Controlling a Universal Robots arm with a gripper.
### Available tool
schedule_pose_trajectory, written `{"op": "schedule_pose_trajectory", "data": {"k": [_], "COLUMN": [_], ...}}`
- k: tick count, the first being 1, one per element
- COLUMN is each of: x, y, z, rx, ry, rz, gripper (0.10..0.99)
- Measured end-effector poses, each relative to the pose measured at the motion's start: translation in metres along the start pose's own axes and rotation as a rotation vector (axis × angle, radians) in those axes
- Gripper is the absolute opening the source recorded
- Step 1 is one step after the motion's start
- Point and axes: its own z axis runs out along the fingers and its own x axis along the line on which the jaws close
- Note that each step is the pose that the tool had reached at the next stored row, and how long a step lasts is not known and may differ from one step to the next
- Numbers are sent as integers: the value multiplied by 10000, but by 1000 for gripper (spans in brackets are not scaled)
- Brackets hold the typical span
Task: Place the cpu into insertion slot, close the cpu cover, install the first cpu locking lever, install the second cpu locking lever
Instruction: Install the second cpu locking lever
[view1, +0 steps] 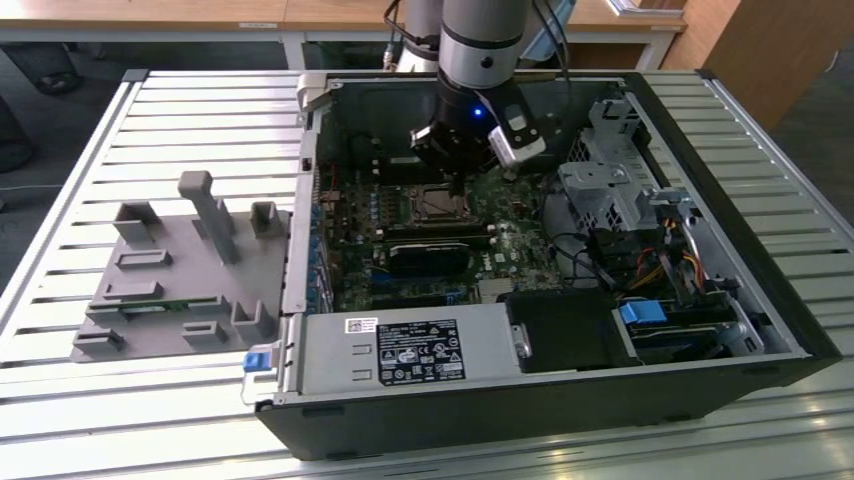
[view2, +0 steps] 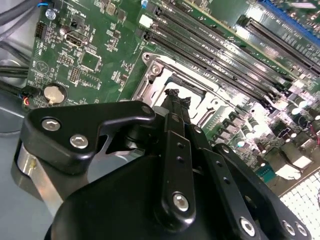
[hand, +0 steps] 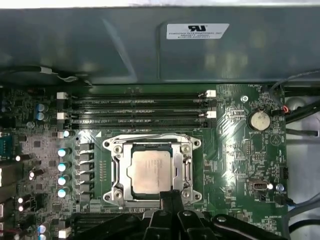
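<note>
Silver-grey metal showed square in the first wrist view: the cpu (hand: 151, 172) sat flat in the insertion slot (hand: 116, 172), framed by the cpu cover (hand: 184, 150) lying down around it on the green motherboard (hand: 235, 150). And the near edge of the socket was cut off there by the black fingertips of the gripper (hand: 170, 196), so that side of the frame could not be read. Whether either locking lever was latched could not be made out; thin wire shapes ran along the frame's edges, no more than that.

In the second wrist view the gripper (view2: 176, 100) and its black linkage hid most of the socket, with the far side of the cpu cover (view2: 160, 70) showing past them. The chip itself was partly hidden behind the fingers (view2: 179, 150).

Jaws, then: pressed together into one narrow point, nothing between them, tip down at the socket's edge. Contact with the frame could not be confirmed.

From the exterior view the arm reached down into the open computer case (view1: 400, 400), gripper (view1: 459, 188) poised right by the insertion slot (view1: 434, 205), which looked small and dark there. A grey parts fixture (view1: 174, 280) sat on the slatted table (view1: 80, 150) at the exterior view's left, well apart from the case's work area.
</note>
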Motion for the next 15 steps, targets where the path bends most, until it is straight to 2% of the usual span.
{"op": "schedule_pose_trajectory", "data": {"k": [2, 7, 15], "x": [0, -1, -4], "y": [-6, -34, -153], "z": [17, 48, 66], "rx": [-50, -54, -58], "ry": [0, 4, 7], "rz": [1, -15, -76], "gripper": [106, 106, 106]}}
